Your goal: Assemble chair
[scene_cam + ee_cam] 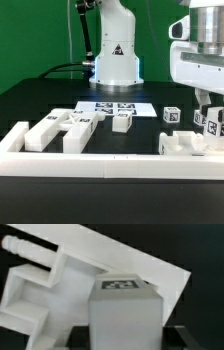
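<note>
The chair is in white pieces. At the exterior view's right a part-built group [185, 143] rests on the table, with a tagged post [200, 120] rising from it. My gripper [207, 100] hangs right over that post. In the wrist view a white post [125, 308] with a tag on its end [122, 284] stands between the jaws. My gripper [127, 339] is opening around that post. Behind it lie a flat slab [140, 263] and a frame piece [30, 291].
Several loose white parts [60, 128] lie at the exterior view's left, a small block [122, 122] sits in the middle and a tagged cube [172, 115] further right. The marker board [110, 107] lies before the robot base [117, 60]. A low white rail [100, 162] borders the front.
</note>
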Available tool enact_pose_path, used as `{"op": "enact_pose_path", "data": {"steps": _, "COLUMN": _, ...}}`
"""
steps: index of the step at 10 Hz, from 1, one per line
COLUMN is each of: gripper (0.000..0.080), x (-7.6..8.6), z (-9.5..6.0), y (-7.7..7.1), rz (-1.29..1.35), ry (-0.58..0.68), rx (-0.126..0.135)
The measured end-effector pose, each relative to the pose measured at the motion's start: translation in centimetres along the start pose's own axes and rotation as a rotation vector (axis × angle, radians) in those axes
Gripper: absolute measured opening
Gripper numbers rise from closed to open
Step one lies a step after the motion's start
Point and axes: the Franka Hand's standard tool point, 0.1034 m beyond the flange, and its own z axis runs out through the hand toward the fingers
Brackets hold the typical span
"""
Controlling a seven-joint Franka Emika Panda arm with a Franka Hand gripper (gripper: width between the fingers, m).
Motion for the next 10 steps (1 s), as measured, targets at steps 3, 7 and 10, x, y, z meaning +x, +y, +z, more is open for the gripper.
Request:
{"op": "enact_pose_path", "data": {"steps": 3, "gripper": 0.0567, "x": -0.17, "z": 0.02, "y": -0.04, "rz": -0.112, "ry": 0.000, "rx": 0.000}}
{"op": "enact_pose_path", "data": {"steps": 7, "gripper": 0.0649, "x": -0.55, "z": 0.02, "y": -0.20, "rz": -0.562, "ry": 0.001, "rx": 0.004}}
{"op": "enact_pose_path", "data": {"steps": 10, "gripper": 0.0648, "x": -0.44, "z": -0.03, "y": -0.20, "rz": -0.801, "ry": 0.002, "rx": 0.004}}
